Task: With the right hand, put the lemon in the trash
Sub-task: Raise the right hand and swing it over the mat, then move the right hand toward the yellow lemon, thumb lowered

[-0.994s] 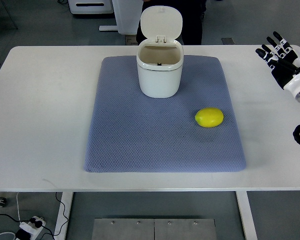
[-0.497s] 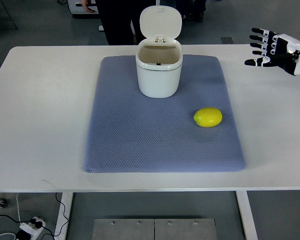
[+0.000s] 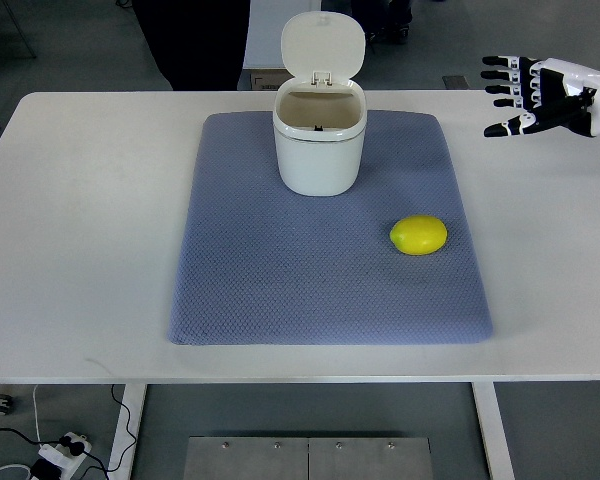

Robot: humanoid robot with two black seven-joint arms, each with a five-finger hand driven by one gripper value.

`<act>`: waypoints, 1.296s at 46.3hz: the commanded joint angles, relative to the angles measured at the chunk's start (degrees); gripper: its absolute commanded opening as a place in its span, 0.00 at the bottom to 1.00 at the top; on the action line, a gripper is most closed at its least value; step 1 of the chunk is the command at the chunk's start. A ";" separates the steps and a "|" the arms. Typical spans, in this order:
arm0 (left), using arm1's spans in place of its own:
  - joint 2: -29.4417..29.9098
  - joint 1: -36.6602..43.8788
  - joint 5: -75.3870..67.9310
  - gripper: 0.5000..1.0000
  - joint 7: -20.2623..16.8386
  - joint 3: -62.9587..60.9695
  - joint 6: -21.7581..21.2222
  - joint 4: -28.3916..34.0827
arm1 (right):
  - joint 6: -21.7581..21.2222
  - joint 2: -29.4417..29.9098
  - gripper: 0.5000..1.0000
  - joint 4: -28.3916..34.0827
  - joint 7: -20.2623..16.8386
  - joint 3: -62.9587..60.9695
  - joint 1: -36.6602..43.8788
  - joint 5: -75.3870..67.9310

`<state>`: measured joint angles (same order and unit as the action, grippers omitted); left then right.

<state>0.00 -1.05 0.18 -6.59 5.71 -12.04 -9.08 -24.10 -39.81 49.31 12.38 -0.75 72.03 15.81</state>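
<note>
**Lemon on mat, right hand spread and empty**

The lemon (image 3: pixel 418 235) is seen lying on the blue-grey mat (image 3: pixel 280 280), toward its right side, well apart from the white trash bin (image 3: pixel 319 145). The bin is placed at the mat's far edge, lid flipped up, opening exposed. The right hand (image 3: pixel 535 95) is held over the desk (image 3: pixel 80 200) at the far right, fingers spread, nothing grasped, well apart from the lemon.

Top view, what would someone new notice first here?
A bright yellow lemon lies on the right side of a blue-grey mat. A white trash bin stands at the mat's far edge, lid flipped up. The right robot hand hovers at the upper right with fingers spread, holding nothing.
</note>
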 commanded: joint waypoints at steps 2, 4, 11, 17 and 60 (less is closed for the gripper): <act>0.00 0.00 0.00 1.00 0.00 0.00 0.00 0.03 | 0.02 0.00 1.00 0.17 0.19 2.24 2.58 0.10; 0.00 0.00 0.00 1.00 0.00 0.00 0.00 0.03 | 0.02 0.00 1.00 0.52 0.10 3.21 4.07 0.10; 0.00 0.00 0.00 1.00 0.00 0.00 0.00 -0.06 | 0.02 -0.09 1.00 2.89 0.10 9.71 9.70 0.27; 0.00 0.00 0.00 1.00 0.00 0.00 0.00 0.03 | 0.37 0.00 1.00 5.18 0.10 16.12 14.53 0.53; 0.00 0.00 0.00 1.00 0.00 0.00 0.00 0.03 | 6.87 12.56 0.99 12.21 -3.85 42.41 30.62 6.86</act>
<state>0.00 -1.06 0.18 -6.58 5.72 -12.04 -9.09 -17.97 -28.79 61.53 8.65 40.29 102.28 22.68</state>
